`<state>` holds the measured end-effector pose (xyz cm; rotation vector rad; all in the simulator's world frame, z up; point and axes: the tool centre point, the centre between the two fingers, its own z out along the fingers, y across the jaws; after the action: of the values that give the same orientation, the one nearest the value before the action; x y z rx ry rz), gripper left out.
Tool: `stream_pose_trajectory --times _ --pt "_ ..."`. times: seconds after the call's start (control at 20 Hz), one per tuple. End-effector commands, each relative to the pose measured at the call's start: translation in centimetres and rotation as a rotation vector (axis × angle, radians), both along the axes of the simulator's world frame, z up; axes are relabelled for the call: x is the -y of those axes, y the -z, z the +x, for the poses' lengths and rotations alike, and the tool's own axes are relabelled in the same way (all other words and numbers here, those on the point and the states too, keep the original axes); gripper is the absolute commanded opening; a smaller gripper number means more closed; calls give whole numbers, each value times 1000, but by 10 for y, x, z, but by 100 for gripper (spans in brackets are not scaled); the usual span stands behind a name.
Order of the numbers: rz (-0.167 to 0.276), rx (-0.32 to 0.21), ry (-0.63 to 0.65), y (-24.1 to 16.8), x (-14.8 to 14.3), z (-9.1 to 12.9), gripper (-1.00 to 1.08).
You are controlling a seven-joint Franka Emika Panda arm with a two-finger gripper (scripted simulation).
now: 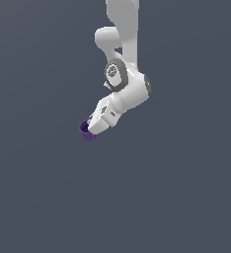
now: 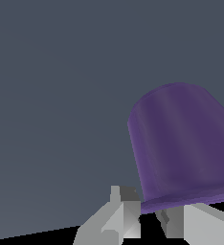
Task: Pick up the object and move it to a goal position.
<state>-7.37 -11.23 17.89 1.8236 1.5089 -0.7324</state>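
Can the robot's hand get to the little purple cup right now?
Yes, it looks that way. The hand is already right at the purple cup, and in the wrist view the cup sits just past a fingertip. Nothing stands between them. Whether it is gripping yet is unclear.

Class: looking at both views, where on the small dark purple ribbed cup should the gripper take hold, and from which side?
Probably across the rim of the small dark purple ribbed cup, coming from its flared open end: the white gripper already sits there, one finger just outside the rim.
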Motion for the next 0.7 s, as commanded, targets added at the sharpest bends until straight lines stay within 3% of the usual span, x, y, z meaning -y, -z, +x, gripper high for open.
stream_pose_trajectory --times 0.0,0.65 --pt "0 1 0 -19 8 -12 -100" --pt "0 1 0 -110 47 -68 -100"
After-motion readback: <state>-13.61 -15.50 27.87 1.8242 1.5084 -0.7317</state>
